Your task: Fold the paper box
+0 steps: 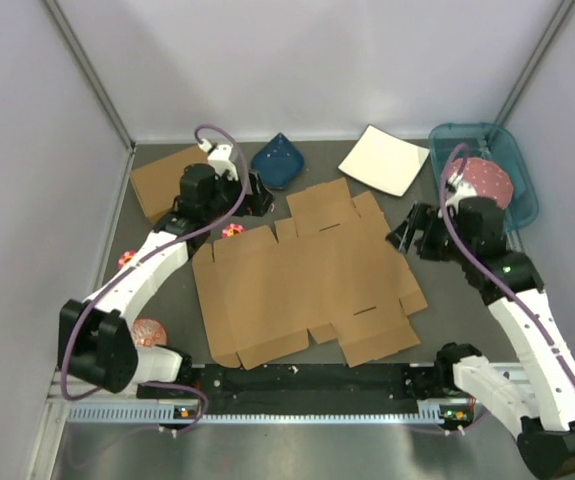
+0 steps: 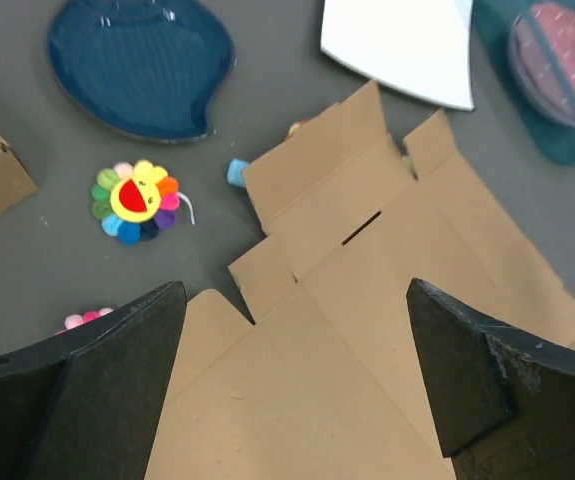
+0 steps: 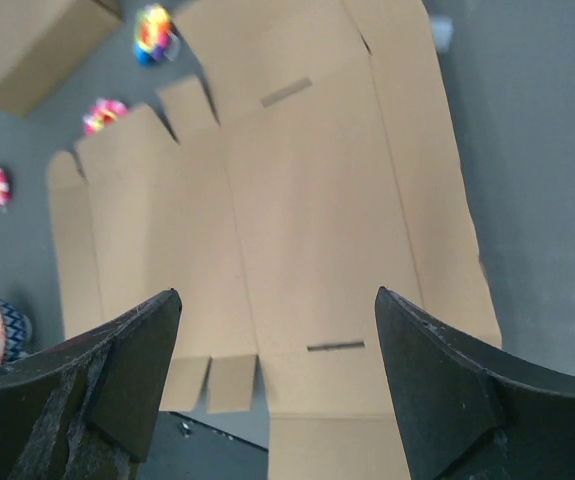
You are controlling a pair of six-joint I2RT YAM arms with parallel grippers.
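The paper box (image 1: 307, 275) lies flat and unfolded in the middle of the dark table, a brown cardboard cut-out with many flaps and slots. My left gripper (image 1: 258, 196) hovers over its far left corner, open, with only cardboard (image 2: 367, 300) showing between its fingers (image 2: 117, 380). At the sheet's right edge my right gripper (image 1: 408, 231) also stands open and holds nothing. Seen from the right wrist, the right gripper (image 3: 277, 300) looks down over the flat sheet (image 3: 307, 200) from above.
A deeper brown box (image 1: 167, 180) sits at the back left. A blue dish (image 1: 279, 160), a white square plate (image 1: 384, 160) and a teal bin (image 1: 512, 160) line the back. Flower toys (image 1: 233, 231) (image 1: 127, 259) and a patterned ball (image 1: 149, 332) lie to the left.
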